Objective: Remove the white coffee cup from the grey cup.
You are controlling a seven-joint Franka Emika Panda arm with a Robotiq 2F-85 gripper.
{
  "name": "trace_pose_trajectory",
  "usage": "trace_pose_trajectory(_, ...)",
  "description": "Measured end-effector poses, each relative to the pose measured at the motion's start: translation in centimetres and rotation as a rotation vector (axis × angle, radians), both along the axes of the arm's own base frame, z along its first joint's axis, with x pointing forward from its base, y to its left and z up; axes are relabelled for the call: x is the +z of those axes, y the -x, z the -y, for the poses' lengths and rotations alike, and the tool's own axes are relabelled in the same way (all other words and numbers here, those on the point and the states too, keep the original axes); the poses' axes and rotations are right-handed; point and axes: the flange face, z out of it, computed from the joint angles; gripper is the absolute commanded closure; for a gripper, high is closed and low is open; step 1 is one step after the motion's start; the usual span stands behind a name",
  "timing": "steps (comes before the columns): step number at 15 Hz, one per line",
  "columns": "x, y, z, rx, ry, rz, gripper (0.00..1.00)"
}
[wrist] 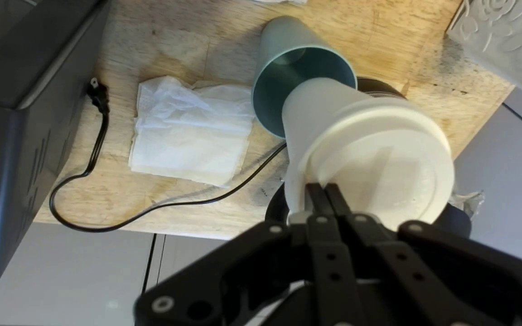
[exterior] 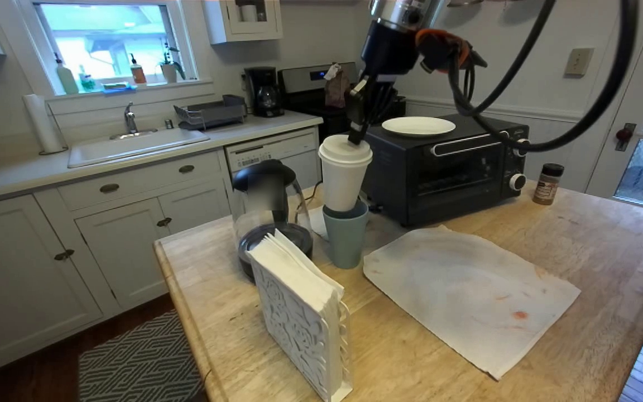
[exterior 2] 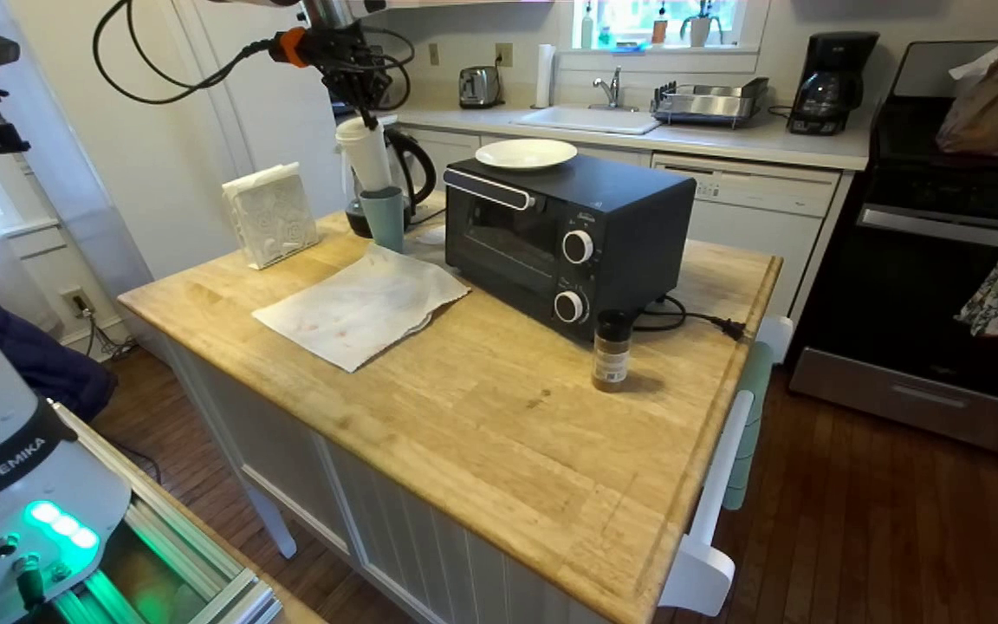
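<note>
- Left of grey cup point(exterior: 346, 243): glass pitcher point(exterior: 268, 206), easy to clip swinging sideways.
- At grey cup's mouth: tilted white coffee cup point(exterior: 345, 181), pinched in tool point(wrist: 324, 185) by lid point(wrist: 388, 176), could snag or de-lid if yanked.
- Right of grey cup: toaster oven point(exterior: 444, 176), also clippable.

In an exterior view: pitcher point(exterior: 268, 215) near far-left worktop point(exterior: 399, 357) corner, napkin holder point(exterior: 299, 329) before it; right, coffee cup point(exterior: 345, 176) over tumbler point(exterior: 346, 240).

Obstacles: pitcher point(exterior: 268, 218) and toaster oven point(exterior: 450, 173) flanking grey cup point(exterior: 345, 240) | Open: space above paper sheet point(exterior: 466, 290)
</note>
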Motion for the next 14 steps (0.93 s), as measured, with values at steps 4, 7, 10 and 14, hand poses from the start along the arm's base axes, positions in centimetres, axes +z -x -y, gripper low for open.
trace_pose_trajectory(4, 3.1, 2.7, -1.7, 0.058, 0.017, 0.047, 1.00)
trace_pose_trajectory(7, 3.3, 4.3, -3.4, 0.123, 0.015, 0.036, 1.00)
trace_pose_trajectory(10, 1.1, 4.8, -4.4, 0.172, 0.017, 0.003, 1.00)
trace_pose_trajectory(14, -4.3, 4.9, -5.0, 0.223, 0.008, -0.069, 1.00)
